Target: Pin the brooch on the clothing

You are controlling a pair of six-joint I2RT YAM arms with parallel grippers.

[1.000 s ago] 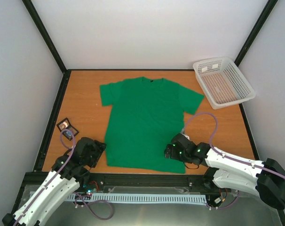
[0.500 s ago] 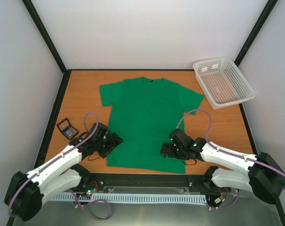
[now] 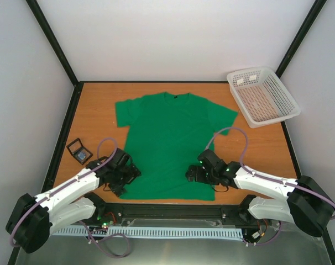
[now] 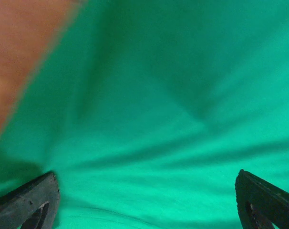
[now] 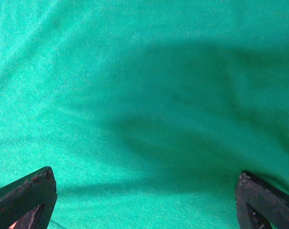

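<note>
Table [image 3: 101,110]: orange-brown top.
T-shirt [image 3: 170,143]: flat, hem beneath both grippers.
Left gripper [image 4: 145,183]: jaws spread wide over the cloth's left edge.
Right gripper [image 5: 145,176]: jaws spread wide over cloth.
Brooch [image 3: 82,157]: bluish speck at black case [image 3: 77,147], well left of both jaws.

You have the shirt [image 3: 173,143] flat on the bench [image 3: 95,107], the basket [image 3: 262,96] behind it to the right, the small case [image 3: 79,150] to its left.
</note>
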